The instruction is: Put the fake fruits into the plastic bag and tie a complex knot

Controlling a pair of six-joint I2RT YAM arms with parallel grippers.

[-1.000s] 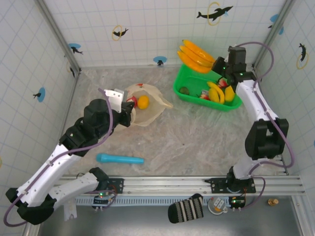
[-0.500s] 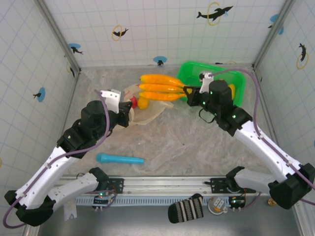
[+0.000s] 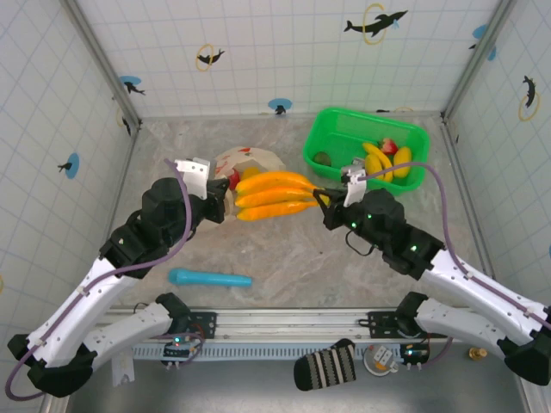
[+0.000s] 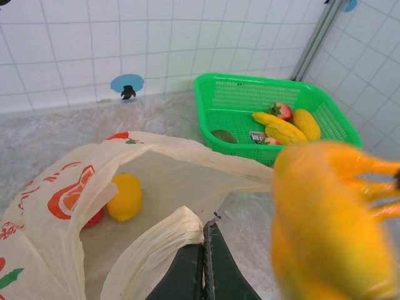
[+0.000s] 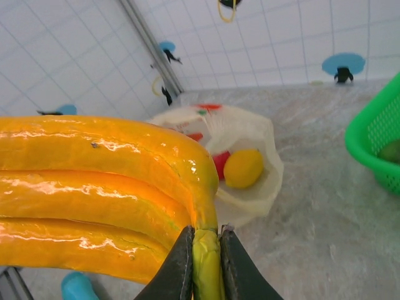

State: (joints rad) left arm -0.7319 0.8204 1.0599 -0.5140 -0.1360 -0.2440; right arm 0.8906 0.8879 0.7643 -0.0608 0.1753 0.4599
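Your left arm [image 3: 86, 297] and right arm [image 3: 465, 275] are a matched pair: glossy white link shells with chunky matte-black joint housings. A greyish-purple cable [image 3: 187, 215] loops loosely along each one. Tiny green LEDs [image 3: 353, 225] glow on the right arm's black joints. The left end effector [image 4: 204, 234] and right end effector [image 5: 206, 237] both have plain black fingers.

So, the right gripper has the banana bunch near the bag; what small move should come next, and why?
Probably ease the banana bunch onward and down into the mouth of the plastic bag. The right gripper is shut on its stem, the bunch hangs at the opening, not yet inside, and the left gripper pinches the bag's edge, holding it open.
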